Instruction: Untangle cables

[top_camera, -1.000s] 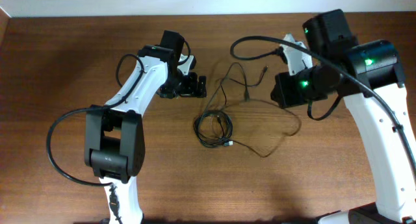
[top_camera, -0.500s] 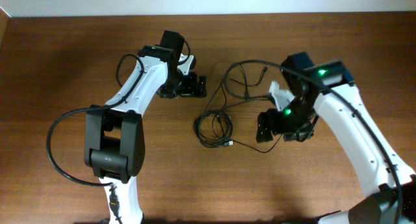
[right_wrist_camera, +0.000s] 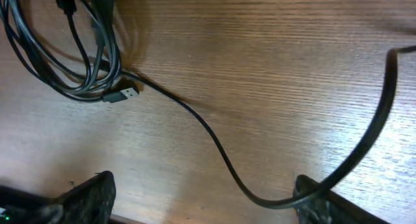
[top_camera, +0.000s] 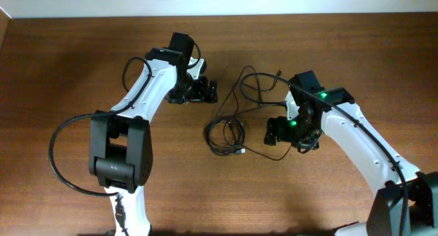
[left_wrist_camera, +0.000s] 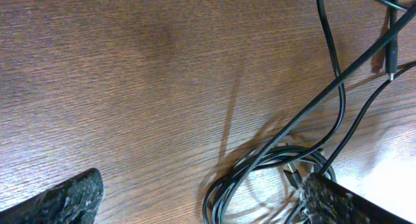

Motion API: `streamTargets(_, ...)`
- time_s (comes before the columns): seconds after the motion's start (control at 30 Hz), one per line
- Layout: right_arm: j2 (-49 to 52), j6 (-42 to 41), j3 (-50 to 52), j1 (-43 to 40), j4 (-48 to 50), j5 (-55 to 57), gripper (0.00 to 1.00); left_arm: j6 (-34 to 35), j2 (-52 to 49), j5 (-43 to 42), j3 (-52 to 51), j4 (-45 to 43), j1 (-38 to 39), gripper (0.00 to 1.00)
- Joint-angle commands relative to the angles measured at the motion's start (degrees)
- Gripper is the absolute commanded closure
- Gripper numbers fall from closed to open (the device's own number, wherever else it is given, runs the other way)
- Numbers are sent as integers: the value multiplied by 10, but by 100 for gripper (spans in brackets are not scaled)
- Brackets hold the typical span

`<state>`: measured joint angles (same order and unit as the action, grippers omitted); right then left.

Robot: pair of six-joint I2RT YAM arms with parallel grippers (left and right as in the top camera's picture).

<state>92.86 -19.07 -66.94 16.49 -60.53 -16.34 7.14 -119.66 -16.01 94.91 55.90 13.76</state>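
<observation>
Cables (top_camera: 226, 135) lie coiled mid-bench (top_camera: 61, 51), with loose strands trailing right. My right tool (top_camera: 276, 133) has swung down over one strand, fingers spread, so I judge a pinch comes next. My left tool (top_camera: 205, 91) waits nearby, also spread.

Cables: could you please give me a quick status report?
Left gripper open, empty. Right gripper open, one strand between its fingers. Cables coiled and crossed, none gripped. No obstruction seen.
</observation>
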Motion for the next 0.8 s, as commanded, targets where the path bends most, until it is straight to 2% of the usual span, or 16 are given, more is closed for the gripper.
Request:
streamTargets(0.0, -4, -1, 4, 0, 4, 5, 14, -1, 10, 0, -3, -1, 2, 1)
streamTargets(0.13, -4, -1, 4, 0, 4, 5, 8, -1, 10, 0, -3, -1, 4, 1)
streamTargets(0.43, -4, -1, 4, 0, -35, 5, 9, -1, 10, 0, -3, -2, 5, 1)
streamTargets(0.57, -4, -16, 23, 0, -35, 16, 1, -1, 10, 0, -3, -2, 5, 1)
streamTargets(0.6, -4, -50, 32, 0, -30, 51, 1, -1, 10, 0, -3, -3, 5, 1)
streamTargets(0.63, -4, -73, 40, 0, -23, 71, 7, -1, 10, 0, -3, -3, 5, 1)
streamTargets(0.77, -4, -82, 47, 0, 8, 71, 48, -1, 10, 0, -3, -3, 5, 0)
